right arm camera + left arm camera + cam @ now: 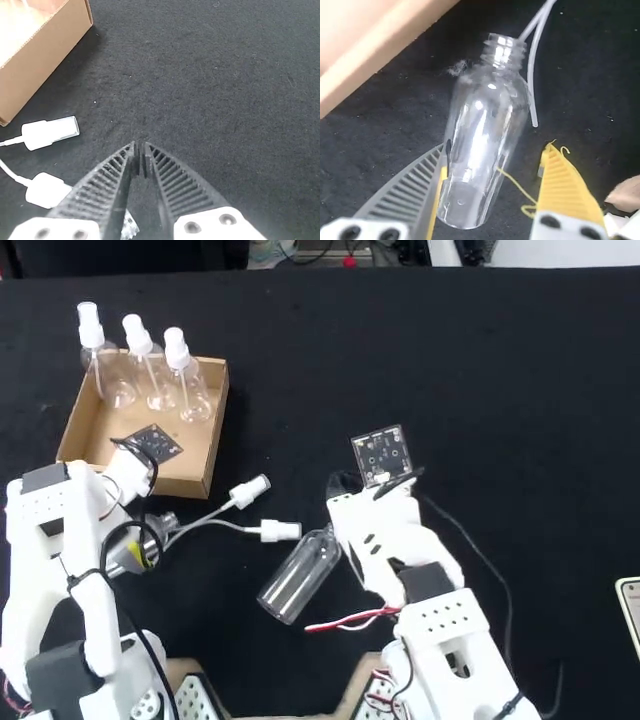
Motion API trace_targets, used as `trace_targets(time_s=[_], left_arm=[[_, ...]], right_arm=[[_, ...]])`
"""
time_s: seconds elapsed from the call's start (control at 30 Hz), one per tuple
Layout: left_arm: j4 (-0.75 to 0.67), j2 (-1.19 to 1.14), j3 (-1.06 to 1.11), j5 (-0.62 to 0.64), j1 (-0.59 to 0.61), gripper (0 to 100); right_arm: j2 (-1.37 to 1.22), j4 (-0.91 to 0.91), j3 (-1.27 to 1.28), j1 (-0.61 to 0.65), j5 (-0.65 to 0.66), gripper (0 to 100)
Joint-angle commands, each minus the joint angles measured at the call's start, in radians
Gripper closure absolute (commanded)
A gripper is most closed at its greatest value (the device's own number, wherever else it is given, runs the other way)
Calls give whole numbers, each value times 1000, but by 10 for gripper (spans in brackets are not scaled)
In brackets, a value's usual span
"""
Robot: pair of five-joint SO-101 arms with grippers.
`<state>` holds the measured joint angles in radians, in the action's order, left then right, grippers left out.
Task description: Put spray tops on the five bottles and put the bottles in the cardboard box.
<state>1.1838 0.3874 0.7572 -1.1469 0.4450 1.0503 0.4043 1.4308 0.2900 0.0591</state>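
Spread wide in the left wrist view, the left gripper (496, 149) is set around an uncapped bottle (485, 125) lying on the table (395, 125) near the cardboard box (370, 50). The close is best made on the body, clear of the thin tubes (535, 75) by its neck.

In the high view, a second open bottle (298, 578) lies beside the right arm (400, 550). Two spray tops (250, 488) lie between the arms, and three capped bottles (150, 375) stand in the far-left box.

In the right wrist view, the right gripper (140, 146) is pinched to a slit, with nothing seen held. It must be opened before a spray top is taken.

The right gripper (140, 146) is hovering over the black table (225, 75), its fingertips pressing together; a white spray top (50, 133) is lying near the cardboard box (45, 55); a second spray top (47, 190) is lying beside it.
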Motion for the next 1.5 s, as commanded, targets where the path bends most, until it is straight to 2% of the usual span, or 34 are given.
trace_targets(time_s=[0.0,0.07,0.27,0.67,0.9,1.03,1.2,1.47], left_arm=[[8,9,-16,6,-2,656],[8,9,-10,5,-1,616],[-6,-2,-10,-5,-10,634],[-253,9,147,-2,-4,636],[-255,9,156,-2,2,637],[-255,9,154,-2,-1,712],[-118,11,99,-2,-7,812],[166,11,-101,-2,2,819]], right_arm=[[2,-26,-8,14,9,987],[2,-26,-8,14,9,987],[2,-26,-8,14,9,987],[2,-26,-8,14,9,987],[2,-26,-8,14,9,987],[2,-26,-8,14,9,987],[2,-28,-8,14,9,987],[2,-28,-8,14,9,987]])
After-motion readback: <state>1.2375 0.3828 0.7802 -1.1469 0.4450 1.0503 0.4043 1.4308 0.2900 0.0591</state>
